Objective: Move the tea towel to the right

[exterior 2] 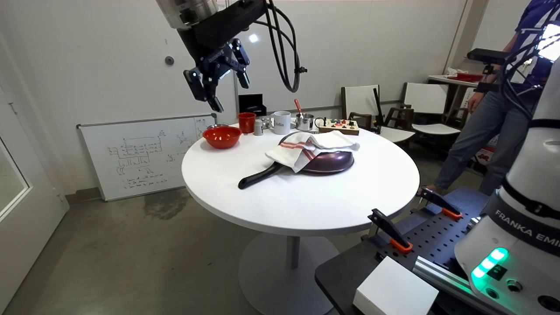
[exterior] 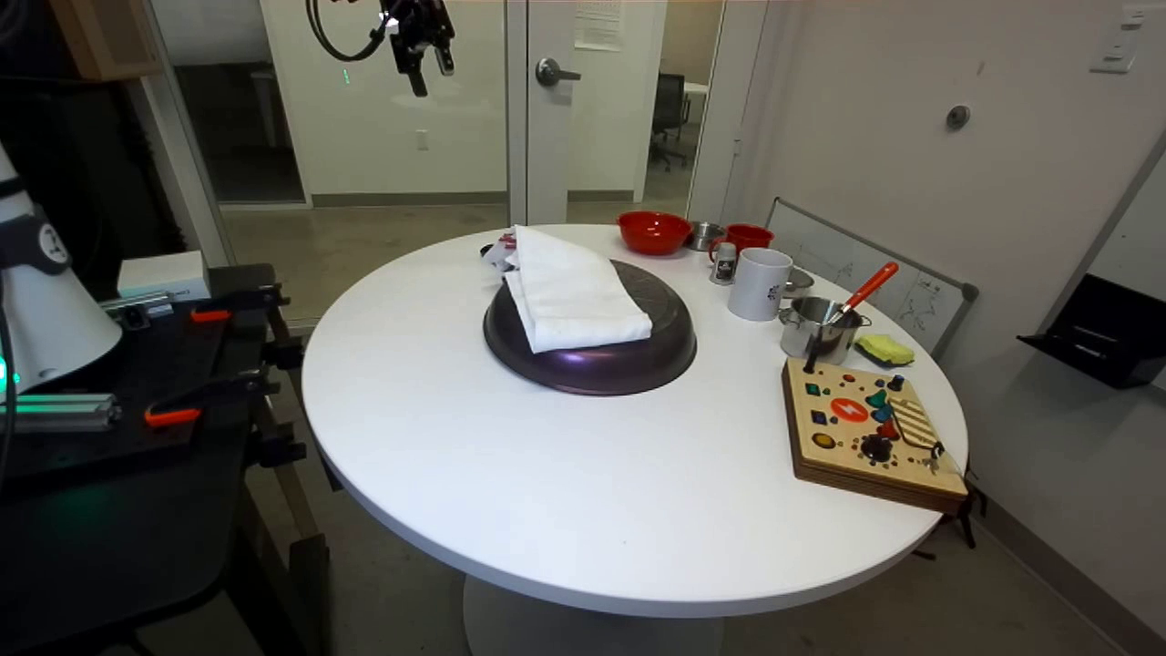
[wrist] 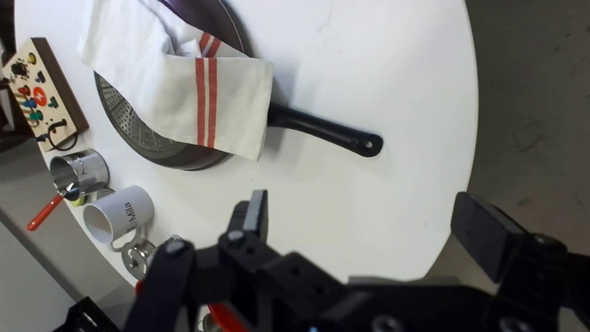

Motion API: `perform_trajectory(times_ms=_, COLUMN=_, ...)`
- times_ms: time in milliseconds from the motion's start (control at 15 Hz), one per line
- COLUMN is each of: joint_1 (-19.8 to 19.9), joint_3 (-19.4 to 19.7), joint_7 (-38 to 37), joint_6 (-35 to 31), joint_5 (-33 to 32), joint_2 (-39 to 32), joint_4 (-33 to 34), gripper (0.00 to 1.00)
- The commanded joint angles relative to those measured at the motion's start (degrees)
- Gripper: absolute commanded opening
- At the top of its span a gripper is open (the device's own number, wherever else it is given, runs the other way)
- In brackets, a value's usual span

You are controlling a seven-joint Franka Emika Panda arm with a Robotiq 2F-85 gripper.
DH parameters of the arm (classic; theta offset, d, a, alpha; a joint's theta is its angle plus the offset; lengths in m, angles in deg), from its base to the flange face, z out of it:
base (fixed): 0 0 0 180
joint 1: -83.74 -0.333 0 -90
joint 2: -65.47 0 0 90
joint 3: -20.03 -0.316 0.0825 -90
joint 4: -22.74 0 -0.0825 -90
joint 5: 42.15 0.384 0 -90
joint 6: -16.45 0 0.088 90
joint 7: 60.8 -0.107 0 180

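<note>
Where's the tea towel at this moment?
In the wrist view, the tea towel is at upper left, draped over the upturned pan, with the black handle sticking out from under its red-striped end.

In both exterior views the end effector (exterior 2: 230,94) hangs in the air, tilted and pointing downward. Its two fingers (exterior 2: 243,78) are spread wide; in the wrist view the pads (wrist: 252,214) stand well apart from each other. The silvery wrist (exterior 2: 189,14) sits just above the end effector, and dark cables (exterior 2: 300,70) loop beside it. Lower, and well apart from the end effector, stands the white robot base (exterior 2: 527,262), its green lights (exterior 2: 487,264) lit.
</note>
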Motion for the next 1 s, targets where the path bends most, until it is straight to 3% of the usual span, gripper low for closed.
perform_trajectory(times_ms=0, joint_1=-1.8, joint_3=2.1, joint_7=-5.4, joint_6=1.0, joint_5=-2.6, joint_2=-2.7, joint_4=1.2, gripper=1.0)
perform_trajectory(times_ms=533, joint_1=-0.4, joint_3=6.8, joint_7=-5.5, joint_6=-4.0, joint_5=-5.5, joint_2=-9.4, joint_4=-1.3, gripper=1.0)
perform_trajectory(times_ms=933, joint_1=1.6, joint_3=11.9, joint_7=-2.3, joint_6=-6.7, joint_5=-9.7, joint_2=-14.7, joint_4=2.5, gripper=1.0)
